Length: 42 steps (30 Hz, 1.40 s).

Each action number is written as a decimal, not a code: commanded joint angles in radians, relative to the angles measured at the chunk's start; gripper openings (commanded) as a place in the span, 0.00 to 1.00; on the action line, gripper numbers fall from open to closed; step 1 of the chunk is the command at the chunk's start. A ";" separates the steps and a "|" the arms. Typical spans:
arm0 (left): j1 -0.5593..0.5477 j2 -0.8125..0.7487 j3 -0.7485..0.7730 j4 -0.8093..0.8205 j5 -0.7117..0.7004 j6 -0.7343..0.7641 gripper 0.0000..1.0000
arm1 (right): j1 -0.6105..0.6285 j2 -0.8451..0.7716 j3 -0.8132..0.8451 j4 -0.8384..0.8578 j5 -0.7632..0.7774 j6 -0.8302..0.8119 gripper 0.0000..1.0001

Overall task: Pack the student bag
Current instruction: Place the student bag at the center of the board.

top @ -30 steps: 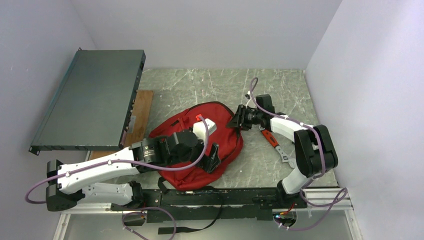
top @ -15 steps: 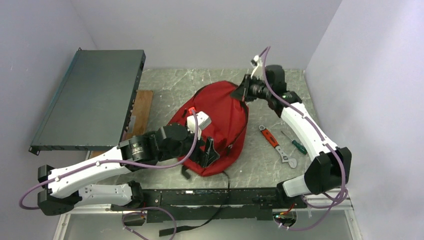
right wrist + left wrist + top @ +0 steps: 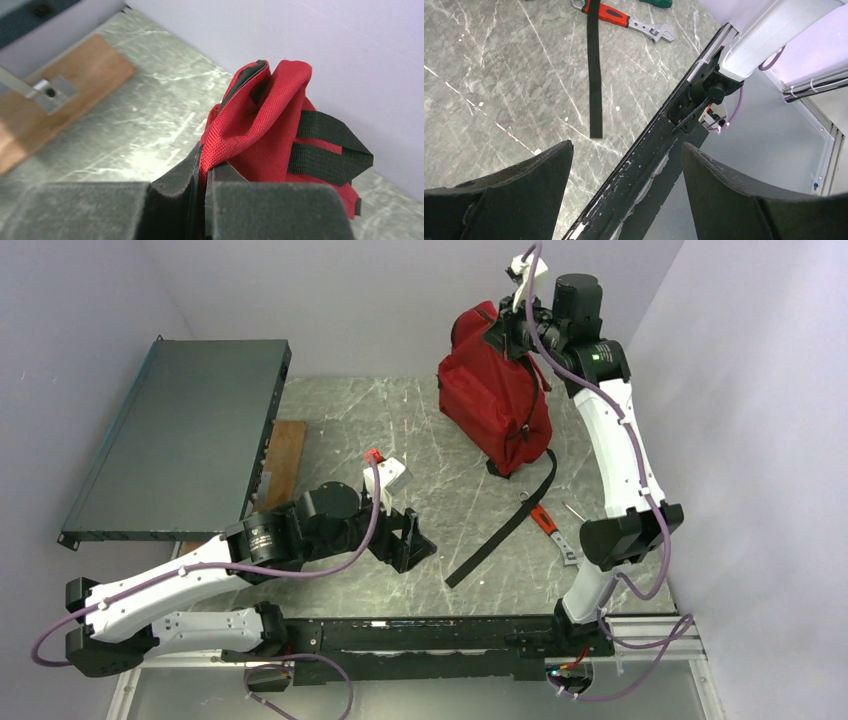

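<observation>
The student bag [image 3: 495, 400], a soft red backpack with black webbing, hangs upright at the back of the table near the rear wall. My right gripper [image 3: 505, 335] is raised high and shut on a fold of red fabric at its top. In the right wrist view the fabric [image 3: 270, 115] is pinched between the closed pads of that gripper [image 3: 205, 172]. A long black strap [image 3: 505, 520] trails from the bag across the table. My left gripper [image 3: 415, 540] is well above the table's near middle, open and empty, away from the bag; its wrist view shows nothing between its fingers [image 3: 626, 150].
A red-handled adjustable wrench [image 3: 545, 520] and a small green-handled screwdriver [image 3: 573, 510] lie at the right, beside the strap [image 3: 594, 75]. A dark flat rack unit [image 3: 180, 435] leans at the left above a wooden board [image 3: 285, 455]. Walls stand close at the back and right.
My right gripper closed on the bag's top and lifted it off the table's middle, up to the back right. The bag moved away from below my left gripper, which stays open.
</observation>
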<state>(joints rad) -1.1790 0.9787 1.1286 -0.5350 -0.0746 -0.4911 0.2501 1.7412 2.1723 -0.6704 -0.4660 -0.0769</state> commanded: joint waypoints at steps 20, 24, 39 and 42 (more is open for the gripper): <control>0.053 0.024 0.013 0.050 0.065 -0.018 0.85 | -0.045 -0.068 -0.423 0.418 0.210 -0.120 0.01; 0.054 0.035 0.002 0.071 0.088 -0.035 0.85 | -0.065 -0.015 -0.294 0.345 0.294 -0.158 0.15; 0.068 0.083 0.021 0.083 0.134 -0.046 0.84 | -0.098 0.025 -0.298 0.336 0.273 -0.165 0.27; 0.071 0.087 0.020 0.081 0.140 -0.047 0.84 | -0.098 0.025 -0.280 0.325 0.304 -0.164 0.47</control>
<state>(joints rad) -1.1137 1.0641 1.1278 -0.4953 0.0399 -0.5209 0.1623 1.8008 1.8889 -0.3691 -0.2092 -0.2401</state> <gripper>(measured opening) 0.845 0.380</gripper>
